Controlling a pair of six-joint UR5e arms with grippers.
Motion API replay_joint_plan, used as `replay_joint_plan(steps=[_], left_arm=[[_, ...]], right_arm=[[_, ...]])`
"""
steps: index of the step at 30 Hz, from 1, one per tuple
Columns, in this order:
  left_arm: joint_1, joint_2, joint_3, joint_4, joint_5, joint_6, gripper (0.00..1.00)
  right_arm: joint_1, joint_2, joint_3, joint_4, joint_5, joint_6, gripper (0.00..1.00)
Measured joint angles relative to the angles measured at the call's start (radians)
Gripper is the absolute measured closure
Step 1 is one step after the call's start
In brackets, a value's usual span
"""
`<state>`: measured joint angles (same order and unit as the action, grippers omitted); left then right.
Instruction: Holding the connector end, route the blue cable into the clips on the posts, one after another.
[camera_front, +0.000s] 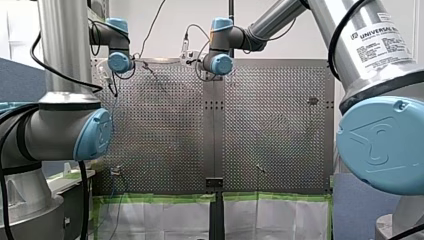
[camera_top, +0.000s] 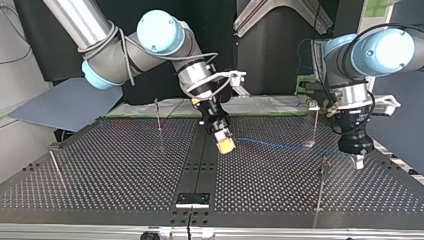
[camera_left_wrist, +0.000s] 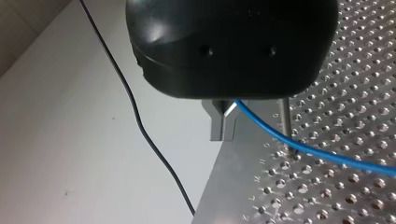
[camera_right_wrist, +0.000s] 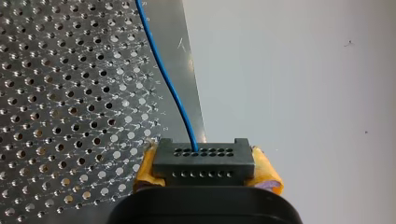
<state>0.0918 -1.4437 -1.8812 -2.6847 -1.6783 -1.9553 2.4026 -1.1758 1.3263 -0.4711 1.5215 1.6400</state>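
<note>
Connector (camera_right_wrist: 204, 161) clamped in right end effector (camera_right_wrist: 206, 169); blue cable (camera_left_wrist: 303, 147) clamped in left end effector (camera_left_wrist: 224, 130), stretched over perforated surface (camera_top: 125, 170).

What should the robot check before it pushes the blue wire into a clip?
1. Dark grey block connector clamped between my right gripper's yellow pads: ok.
2. Thin blue cable leaves the connector without a kink: ok.
3. My left gripper shut on the cable, metal fingers together: ok.
4. Cable runs untangled between the two grippers, low over the perforated metal table: ok.
5. Cable seated in the clip of the thin metal post beside my left gripper: cannot tell.
</note>
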Motion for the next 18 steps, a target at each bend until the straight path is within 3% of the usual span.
replay_joint_plan(steps=[13,18], left_arm=[[0.018,-0.033,0.001,0.013,0.052,-0.013,1.00],[0.025,-0.037,0.001,0.040,0.079,-0.039,1.00]], right_arm=[[-0.012,0.003,-0.010,0.002,0.000,0.010,1.00],[-0.015,0.006,-0.011,0.000,-0.002,0.012,1.00]])
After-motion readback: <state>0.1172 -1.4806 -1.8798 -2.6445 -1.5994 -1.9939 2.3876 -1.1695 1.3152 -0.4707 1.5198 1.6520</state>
